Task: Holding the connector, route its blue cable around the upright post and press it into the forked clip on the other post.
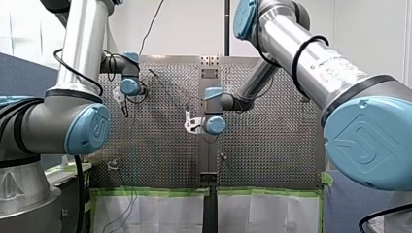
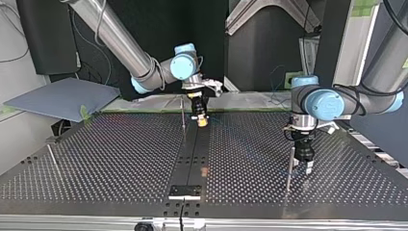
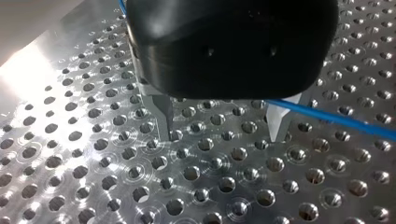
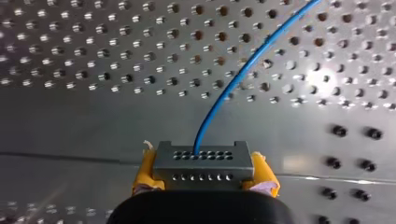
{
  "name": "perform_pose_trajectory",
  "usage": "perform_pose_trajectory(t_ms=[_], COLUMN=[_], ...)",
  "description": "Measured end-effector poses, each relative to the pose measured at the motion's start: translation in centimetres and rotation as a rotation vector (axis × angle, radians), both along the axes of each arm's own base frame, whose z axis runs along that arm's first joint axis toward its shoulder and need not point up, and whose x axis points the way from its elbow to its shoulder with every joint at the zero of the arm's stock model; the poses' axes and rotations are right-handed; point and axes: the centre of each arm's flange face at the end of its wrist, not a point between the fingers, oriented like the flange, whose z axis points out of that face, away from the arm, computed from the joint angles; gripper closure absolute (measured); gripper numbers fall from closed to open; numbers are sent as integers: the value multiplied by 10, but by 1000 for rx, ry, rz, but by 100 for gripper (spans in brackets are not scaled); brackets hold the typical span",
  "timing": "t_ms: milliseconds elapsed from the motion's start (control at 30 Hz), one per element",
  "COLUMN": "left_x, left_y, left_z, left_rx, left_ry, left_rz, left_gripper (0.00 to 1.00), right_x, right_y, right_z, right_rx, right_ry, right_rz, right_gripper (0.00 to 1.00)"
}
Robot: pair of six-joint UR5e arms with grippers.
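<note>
In the right wrist view my right gripper (image 4: pixel 204 179) is shut on a grey connector (image 4: pixel 203 162) that sits between its yellow pads (image 4: pixel 144 170). The blue cable (image 4: pixel 243 70) leaves the connector and curves away over the perforated table. In the top view that gripper (image 2: pixel 201 120) hangs beside a thin upright post (image 2: pixel 183 113). My left gripper (image 3: pixel 222 135) is open, its metal fingers (image 3: pixel 161 116) apart with nothing between them. The blue cable (image 3: pixel 336 119) runs across one fingertip and off to the side. In the top view my left gripper (image 2: pixel 306 166) stands next to another post (image 2: pixel 290 168).
A third thin post (image 2: pixel 53 156) leans near the top view's left edge. A small black bracket (image 2: pixel 184 191) sits at the table's near edge in that view. A dark strip (image 2: pixel 197 154) runs down the table's middle. Green tape (image 1: pixel 209 191) lines the table edge in the front view.
</note>
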Motion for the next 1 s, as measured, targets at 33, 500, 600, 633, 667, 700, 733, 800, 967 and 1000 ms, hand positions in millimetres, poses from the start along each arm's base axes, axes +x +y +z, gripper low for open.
perform_pose_trajectory(t_ms=[33,500,600,633,667,700,733,800,967,1000], left_x=[0,-2,-2,-2,-2,-2,-2,-2,-3,-3], left_y=[0,-2,-2,-2,-2,-2,-2,-2,-2,-2], left_z=[0,-1,-2,-2,-2,-2,-2,-2,-2,-2], left_rx=[0,-4,-4,-4,-4,-4,-4,-4,-5,-5], left_ry=[1,14,17,18,19,20,20,22,22,22], left_rz=[0,-1,-1,-1,-1,-2,-2,-2,4,5], left_gripper=[0,0,0,0,0,0,0,0,0,0], right_x=[-1,-28,-33,-34,-35,-36,-37,-39,-46,-49], right_y=[1,28,31,32,33,34,34,35,38,40], right_z=[-3,-92,-115,-121,-127,-133,-138,-149,-177,-185], right_rx=[1,74,92,96,100,104,106,110,125,130], right_ry=[1,80,104,110,114,117,118,123,139,143], right_rz=[-1,-42,-67,-73,-77,-83,-88,-102,-133,-140], right_gripper=[100,100,100,100,100,100,100,100,100,100])
